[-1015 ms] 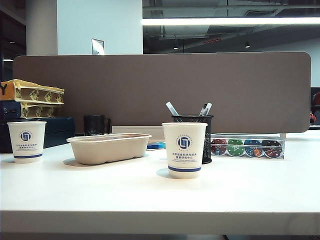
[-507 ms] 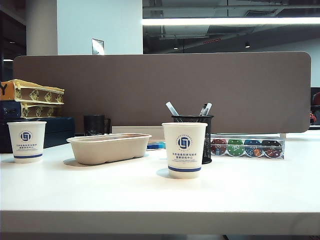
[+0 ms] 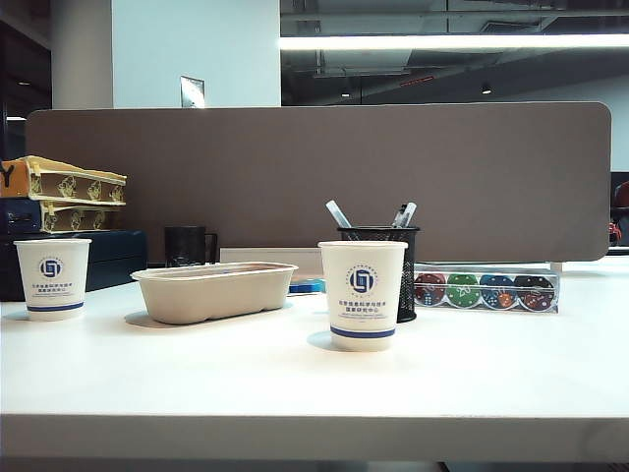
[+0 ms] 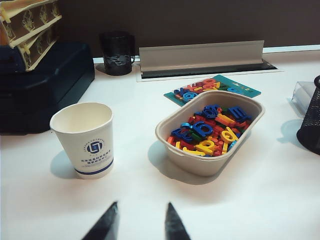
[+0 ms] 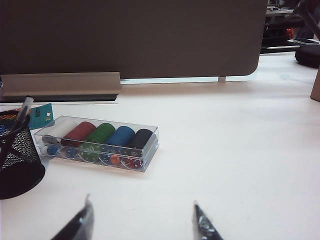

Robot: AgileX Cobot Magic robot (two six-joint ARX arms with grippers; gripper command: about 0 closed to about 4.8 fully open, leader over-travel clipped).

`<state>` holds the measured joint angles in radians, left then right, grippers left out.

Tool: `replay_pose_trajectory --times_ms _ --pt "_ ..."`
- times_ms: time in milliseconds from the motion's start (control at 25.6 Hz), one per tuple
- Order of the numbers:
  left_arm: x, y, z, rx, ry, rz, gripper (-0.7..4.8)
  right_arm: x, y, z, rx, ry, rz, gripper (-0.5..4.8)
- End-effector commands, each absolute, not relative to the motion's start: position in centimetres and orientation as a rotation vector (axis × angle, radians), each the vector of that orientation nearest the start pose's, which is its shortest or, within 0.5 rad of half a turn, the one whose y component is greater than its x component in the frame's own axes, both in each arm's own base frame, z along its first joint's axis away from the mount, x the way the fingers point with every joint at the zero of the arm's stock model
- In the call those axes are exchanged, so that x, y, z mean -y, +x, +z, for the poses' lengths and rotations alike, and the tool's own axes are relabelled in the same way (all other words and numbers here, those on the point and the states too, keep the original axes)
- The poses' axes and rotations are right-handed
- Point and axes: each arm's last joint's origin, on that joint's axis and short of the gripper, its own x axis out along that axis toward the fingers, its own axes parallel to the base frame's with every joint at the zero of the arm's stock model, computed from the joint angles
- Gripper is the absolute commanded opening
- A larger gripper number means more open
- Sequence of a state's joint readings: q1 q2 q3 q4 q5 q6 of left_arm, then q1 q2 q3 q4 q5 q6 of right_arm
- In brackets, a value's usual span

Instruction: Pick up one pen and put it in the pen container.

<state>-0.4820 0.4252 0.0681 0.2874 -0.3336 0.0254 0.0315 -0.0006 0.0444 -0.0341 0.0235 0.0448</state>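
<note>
**Desk inventory: both claws spread and empty, pens standing in the mesh cup**

Nearest you, the left gripper [image 4: 141, 222] hangs above bare white table [image 3: 295, 383] with its fingertips spread apart and nothing between them. The right gripper [image 5: 142, 222] hovers low over the right side of the table, jaws wide, also empty.

Next out, a paper cup [image 3: 362, 294] with a blue logo stands near the middle. You will find a second paper cup [image 3: 53, 278] at the far left. Between them sits a beige pulp tray [image 3: 214, 290]; the left wrist view shows it filled with coloured plastic letters [image 4: 210, 130].

Just behind the middle cup and partly hidden by it stands the pen container [image 3: 390, 248], black mesh, upright. The pen [image 3: 338, 213] leans out of its left side, with two more pen tips at the right of the rim. To its right lies a clear case of poker chips [image 3: 486, 289].

Farther back you have a black mug [image 3: 187, 245], a teal card [image 4: 215, 90] flat on the table, stacked boxes [image 3: 59, 202] at the left, and the brown partition [image 3: 324, 177] across the rear.
</note>
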Motion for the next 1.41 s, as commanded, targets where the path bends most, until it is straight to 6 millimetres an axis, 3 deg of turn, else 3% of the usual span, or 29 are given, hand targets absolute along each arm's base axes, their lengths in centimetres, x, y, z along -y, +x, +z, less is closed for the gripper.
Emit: replay_pose_trajectory --times_ms 39,1405 --pt "4.94 11.52 17.78 -0.055 0.046 -0.146 1.16 -0.11 9.61 17.51 0.074 0.049 0.008 2.43" --pt "4.93 11.51 17.72 -0.061 0.049 -0.146 1.16 -0.06 9.69 17.35 0.102 0.045 0.008 2.42"
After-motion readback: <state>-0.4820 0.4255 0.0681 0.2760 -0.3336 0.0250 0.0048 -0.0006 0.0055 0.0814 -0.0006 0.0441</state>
